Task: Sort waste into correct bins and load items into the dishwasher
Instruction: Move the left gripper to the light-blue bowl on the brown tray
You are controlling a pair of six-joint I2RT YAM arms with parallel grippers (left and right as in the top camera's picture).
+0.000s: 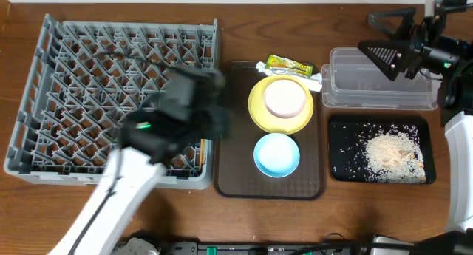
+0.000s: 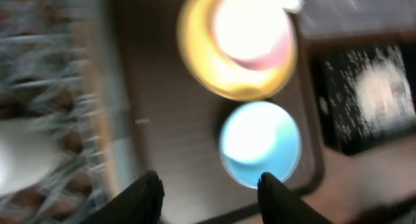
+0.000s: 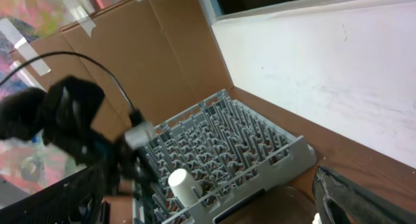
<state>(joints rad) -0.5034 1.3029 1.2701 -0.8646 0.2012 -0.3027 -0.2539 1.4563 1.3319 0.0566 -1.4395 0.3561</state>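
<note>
– left gripper (image 2: 209, 182) fills the bottom of its own blurred wrist view, fingers apart with nothing between them, over the brown tray (image 2: 162, 120) just beside the light blue bowl (image 2: 260, 143).
– and from overhead?
– that arm hides part of the grey dish rack (image 1: 74, 77) at 9 o'clock. at centre the yellow plate (image 1: 259, 111) carries the pink bowl (image 1: 284, 98). the light blue bowl lies at its 6 o'clock, the wrapper (image 1: 288, 63) at 12. the clear tub (image 1: 380, 92) sits at 3 o'clock, the black tray (image 1: 340, 162) of rice (image 1: 395, 153) at 4.
– what does only the right wrist show?
– small white cup (image 3: 184, 185) upside down in the rack. right gripper (image 3: 208, 195) spread wide, empty.
</note>
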